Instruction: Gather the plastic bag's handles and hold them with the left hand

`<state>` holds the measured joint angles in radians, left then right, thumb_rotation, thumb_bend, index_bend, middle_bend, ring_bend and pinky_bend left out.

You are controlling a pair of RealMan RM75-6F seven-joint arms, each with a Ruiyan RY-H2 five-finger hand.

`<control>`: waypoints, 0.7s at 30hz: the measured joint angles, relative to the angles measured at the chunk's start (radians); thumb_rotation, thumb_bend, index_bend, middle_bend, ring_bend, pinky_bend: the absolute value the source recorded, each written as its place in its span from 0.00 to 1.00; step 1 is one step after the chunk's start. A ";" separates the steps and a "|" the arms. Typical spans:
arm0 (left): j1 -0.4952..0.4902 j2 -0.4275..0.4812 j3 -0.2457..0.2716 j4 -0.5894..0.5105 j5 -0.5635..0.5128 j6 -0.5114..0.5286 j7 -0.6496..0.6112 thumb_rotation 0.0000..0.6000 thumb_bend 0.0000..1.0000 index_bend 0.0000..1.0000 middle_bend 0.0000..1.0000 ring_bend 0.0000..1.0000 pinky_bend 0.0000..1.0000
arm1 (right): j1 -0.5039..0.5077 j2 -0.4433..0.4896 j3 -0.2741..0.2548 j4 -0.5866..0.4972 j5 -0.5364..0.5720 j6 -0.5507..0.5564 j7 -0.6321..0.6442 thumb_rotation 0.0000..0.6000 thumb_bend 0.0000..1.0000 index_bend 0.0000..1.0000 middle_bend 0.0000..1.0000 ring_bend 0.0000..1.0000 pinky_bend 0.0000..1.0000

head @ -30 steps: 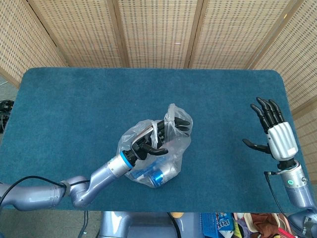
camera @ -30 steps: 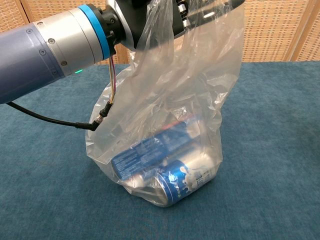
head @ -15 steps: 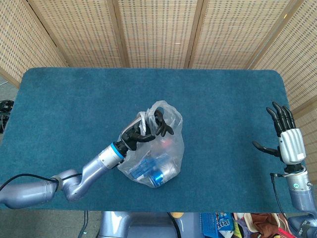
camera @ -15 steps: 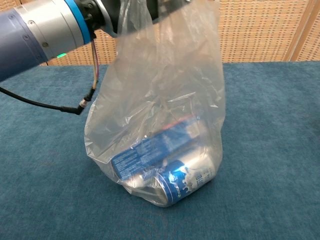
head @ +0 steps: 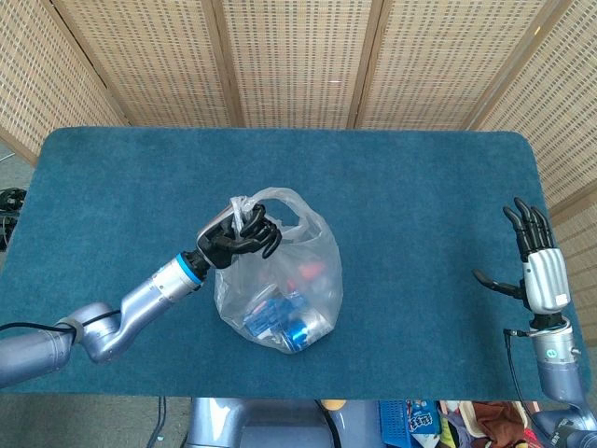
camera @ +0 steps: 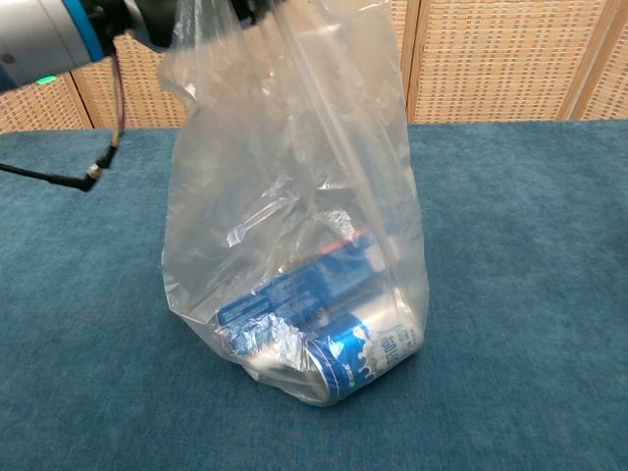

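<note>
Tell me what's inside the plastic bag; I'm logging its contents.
Through the clear plastic bag a blue can and a blue packet lie at the bottom. Crumpled film blurs anything behind them. The left hand grips the handles.

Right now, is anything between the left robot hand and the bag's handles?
No, nothing visible stands between them. The left robot hand already grips the gathered handles of the plastic bag, which hangs stretched upward with a blue can and a blue packet at its bottom. The right robot hand is far off, open.
</note>
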<state>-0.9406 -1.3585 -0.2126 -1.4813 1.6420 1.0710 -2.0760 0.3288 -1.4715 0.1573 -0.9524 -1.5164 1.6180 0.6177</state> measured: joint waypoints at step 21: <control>-0.016 0.300 0.060 -0.160 0.032 0.022 0.146 1.00 0.70 1.00 1.00 0.95 1.00 | -0.053 0.093 -0.016 -0.274 0.012 -0.036 -0.190 1.00 0.00 0.00 0.00 0.00 0.00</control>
<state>-0.9564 -1.0581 -0.1526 -1.6412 1.6738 1.0933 -1.9298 0.2754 -1.3788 0.1412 -1.2265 -1.5048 1.5817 0.4277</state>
